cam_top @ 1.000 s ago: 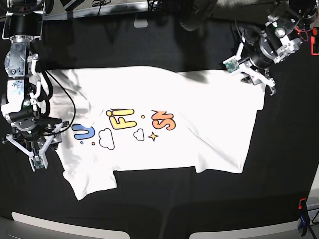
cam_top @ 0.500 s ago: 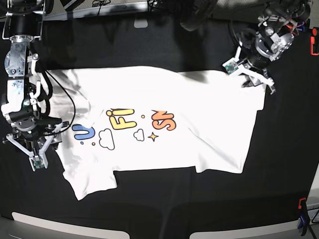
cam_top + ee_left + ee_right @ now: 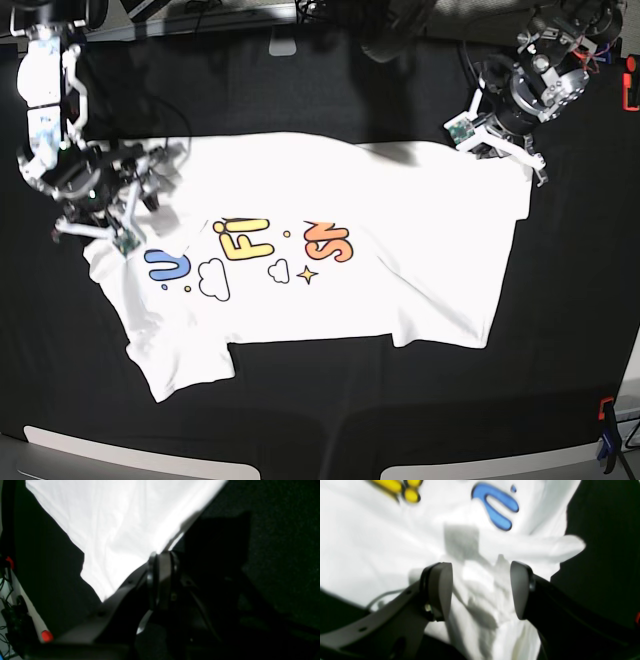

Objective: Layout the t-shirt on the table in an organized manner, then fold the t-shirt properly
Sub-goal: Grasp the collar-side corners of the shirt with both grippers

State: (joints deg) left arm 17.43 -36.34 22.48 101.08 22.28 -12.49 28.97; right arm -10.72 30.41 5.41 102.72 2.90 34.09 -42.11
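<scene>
Base view: right gripper [image 3: 100, 232] now farther up the t-shirt [image 3: 400, 250], agape; left gripper [image 3: 505, 150] newly closed.

The t-shirt [image 3: 330, 250] reads blue "U", yellow "FI", orange "SN".

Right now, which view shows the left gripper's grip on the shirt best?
Left wrist: the left gripper is shut at the shirt edge. The base view shows it small at the shirt's far corner; the right wrist view doesn't show it.
</scene>
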